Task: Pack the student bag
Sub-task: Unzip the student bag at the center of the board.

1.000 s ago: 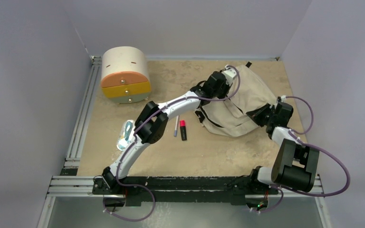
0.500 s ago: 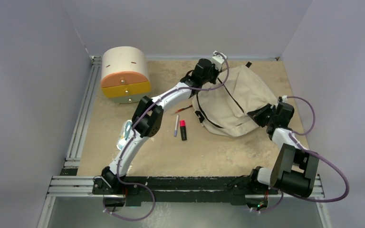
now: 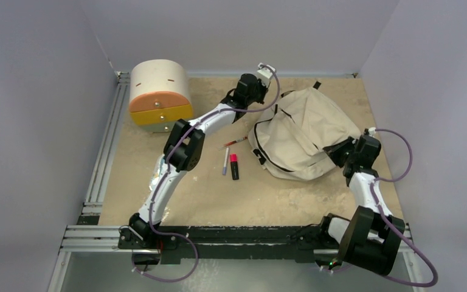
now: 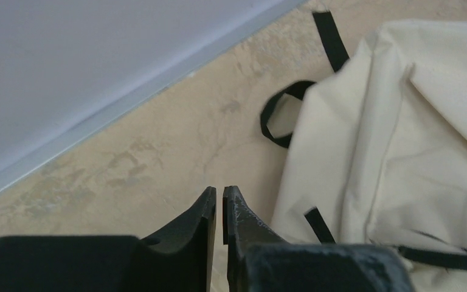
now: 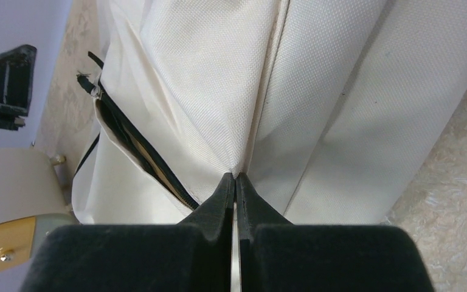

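Note:
The beige student bag (image 3: 301, 137) lies at the back right of the table, with black straps and a partly open black zipper (image 5: 140, 158). My right gripper (image 3: 340, 149) is shut on a fold of the bag's fabric at its right edge, seen pinched between the fingertips in the right wrist view (image 5: 236, 176). My left gripper (image 3: 254, 85) is slightly open and empty, raised near the back wall just left of the bag; in its wrist view (image 4: 219, 193) the bag (image 4: 401, 140) and a black strap loop (image 4: 280, 112) lie to the right.
A red pen (image 3: 236, 142), a lilac pen (image 3: 225, 161) and a red-and-black marker (image 3: 235, 166) lie left of the bag. A pale item (image 3: 158, 176) lies partly under the left arm. The cream drawer box (image 3: 159, 96) stands back left. Walls enclose three sides.
My left arm has swung left and back, off the bag, uncovering the red pen. The bag's top has spread out. My right gripper has shifted slightly right, still pinching the fabric.

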Robot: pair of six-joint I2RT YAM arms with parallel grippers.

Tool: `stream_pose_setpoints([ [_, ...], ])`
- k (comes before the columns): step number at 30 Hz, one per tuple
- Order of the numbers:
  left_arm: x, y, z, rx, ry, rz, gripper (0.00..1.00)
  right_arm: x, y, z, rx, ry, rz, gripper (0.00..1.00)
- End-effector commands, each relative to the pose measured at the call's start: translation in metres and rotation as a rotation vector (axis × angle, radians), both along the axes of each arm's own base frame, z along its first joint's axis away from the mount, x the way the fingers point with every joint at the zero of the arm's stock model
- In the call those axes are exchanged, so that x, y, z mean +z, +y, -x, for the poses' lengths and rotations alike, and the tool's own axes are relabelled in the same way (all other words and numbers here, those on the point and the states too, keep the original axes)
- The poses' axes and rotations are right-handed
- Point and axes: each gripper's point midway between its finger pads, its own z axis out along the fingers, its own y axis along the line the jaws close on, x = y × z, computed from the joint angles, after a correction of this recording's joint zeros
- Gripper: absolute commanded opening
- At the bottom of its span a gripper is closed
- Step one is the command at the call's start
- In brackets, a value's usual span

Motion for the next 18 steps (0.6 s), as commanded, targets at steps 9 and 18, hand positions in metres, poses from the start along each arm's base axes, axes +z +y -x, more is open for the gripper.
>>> stream_pose_setpoints([
  [9, 0.056, -0.022, 0.079, -0.167, 0.303, 0.260, 0.46, 0.063, -0.019, -0.010, -0.029, -0.126, 0.136, 0.49],
  [18, 0.035, -0.035, 0.095, -0.003, 0.533, 0.358, 0.56, 0.068, 0.009, -0.026, 0.101, -0.138, 0.109, 0.63],
])
